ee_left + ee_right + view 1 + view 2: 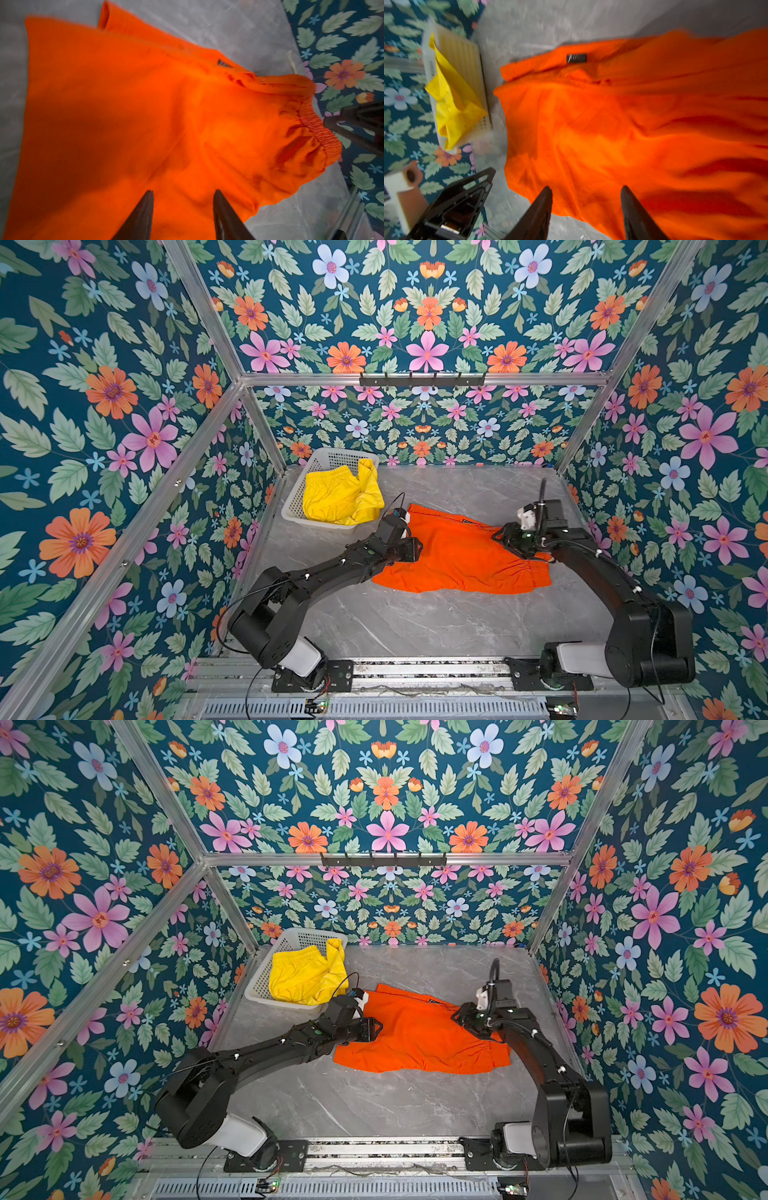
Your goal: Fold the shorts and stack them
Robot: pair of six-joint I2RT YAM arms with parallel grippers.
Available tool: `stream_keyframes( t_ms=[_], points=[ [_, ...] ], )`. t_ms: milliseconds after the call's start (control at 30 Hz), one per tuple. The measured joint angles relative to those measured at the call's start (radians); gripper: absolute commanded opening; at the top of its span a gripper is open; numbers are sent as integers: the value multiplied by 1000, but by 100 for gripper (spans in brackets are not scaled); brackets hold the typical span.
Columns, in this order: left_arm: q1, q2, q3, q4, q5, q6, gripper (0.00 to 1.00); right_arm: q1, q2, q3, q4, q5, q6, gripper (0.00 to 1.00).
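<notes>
Orange shorts [461, 556]: flat, mid-desk.
Left gripper [183, 191]: jaws apart, empty, over leg end.
Right gripper [586, 187]: jaws apart, empty, over waistband end.

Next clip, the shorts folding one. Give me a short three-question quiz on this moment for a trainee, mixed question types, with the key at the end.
1. True or false: the yellow shorts lie in the white basket.
2. Where do the orange shorts lie? A: in the basket. B: spread on the grey table. C: hung on the wall hooks.
3. Which arm's hand is at the gathered waistband of the orange shorts?
Key: 1 true; 2 B; 3 the right hand.
</notes>
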Motion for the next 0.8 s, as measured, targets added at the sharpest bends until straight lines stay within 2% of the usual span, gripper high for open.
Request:
stream_keyframes(
  t_ms=[67, 200, 300, 467, 667, 800],
  points=[
    [-28, 22, 69, -8, 4, 72, 53, -129, -29, -2, -45, -41, -2, 59],
    [-89, 122, 193, 14, 56, 203, 54, -452, -12, -24, -135, -122, -4, 65],
    [-110, 210, 250, 39, 100, 236, 54, -604, 11, -56, -193, -156, -18, 72],
    [-116, 315, 293, 74, 125, 248, 53, -664, 28, -119, -208, -176, -31, 80],
    [-121, 383, 328, 138, 182, 254, 54, -669, 158, -94, -157, -209, -65, 80],
    [-148, 484, 448, 174, 259, 292, 60, -670, 210, -77, -92, -239, -72, 78]
  ],
)
